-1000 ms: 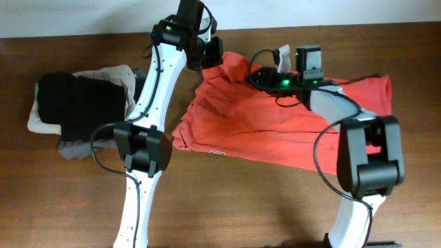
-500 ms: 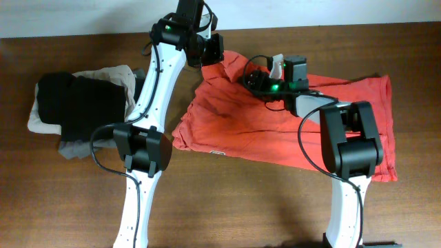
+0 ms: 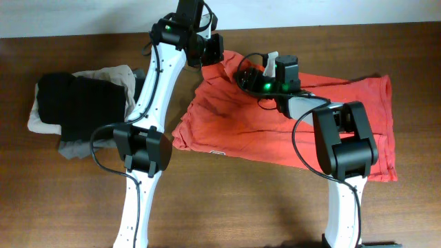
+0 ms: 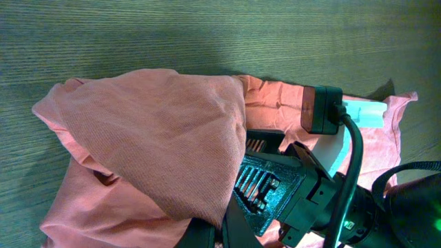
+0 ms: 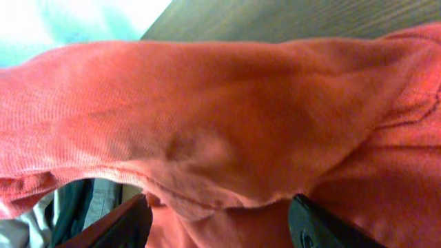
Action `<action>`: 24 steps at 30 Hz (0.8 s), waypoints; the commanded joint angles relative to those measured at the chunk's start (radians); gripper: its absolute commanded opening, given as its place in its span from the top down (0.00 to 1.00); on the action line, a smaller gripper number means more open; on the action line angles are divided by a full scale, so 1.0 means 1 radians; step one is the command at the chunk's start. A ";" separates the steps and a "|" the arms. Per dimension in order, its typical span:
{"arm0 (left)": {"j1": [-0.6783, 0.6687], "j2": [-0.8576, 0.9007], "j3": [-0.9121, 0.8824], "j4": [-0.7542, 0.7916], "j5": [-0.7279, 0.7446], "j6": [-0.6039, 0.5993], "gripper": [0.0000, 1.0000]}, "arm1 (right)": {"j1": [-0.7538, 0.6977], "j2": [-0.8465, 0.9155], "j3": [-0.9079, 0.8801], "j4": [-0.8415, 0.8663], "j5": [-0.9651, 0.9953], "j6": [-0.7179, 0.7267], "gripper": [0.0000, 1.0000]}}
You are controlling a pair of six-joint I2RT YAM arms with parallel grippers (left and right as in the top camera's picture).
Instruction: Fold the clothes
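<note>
The red-orange T-shirt (image 3: 275, 131) lies spread on the wooden table, with its lettering out of sight. A small white mark (image 3: 216, 152) shows at its front hem. My left gripper (image 3: 218, 52) is shut on the shirt's far left corner and holds a fold of fabric (image 4: 151, 124) lifted. In the left wrist view the closed fingers (image 4: 212, 233) pinch that cloth. My right gripper (image 3: 245, 73) is just right of it, at the shirt's far edge. Its fingers (image 5: 220, 210) are wide open around a raised fold of the shirt (image 5: 241, 117). The right gripper's body also shows in the left wrist view (image 4: 303, 193).
A pile of black, beige and grey folded garments (image 3: 76, 103) lies at the left of the table. The table's far edge meets a white wall (image 3: 310, 10). Bare wood (image 3: 241, 207) lies in front of the shirt.
My right gripper has moved left along the shirt's far edge, closer to the left gripper. The left gripper has kept its place and its hold.
</note>
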 commanded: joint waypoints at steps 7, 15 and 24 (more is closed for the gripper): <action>0.003 0.001 0.022 -0.005 0.014 0.016 0.99 | 0.071 0.014 0.003 -0.076 0.015 -0.153 0.29; 0.002 0.001 0.022 -0.010 0.014 0.016 0.99 | 0.102 0.014 0.003 -0.117 0.183 -0.157 0.28; 0.003 0.001 0.022 -0.021 0.010 0.017 1.00 | 0.064 0.013 0.004 -0.099 0.251 -0.010 0.62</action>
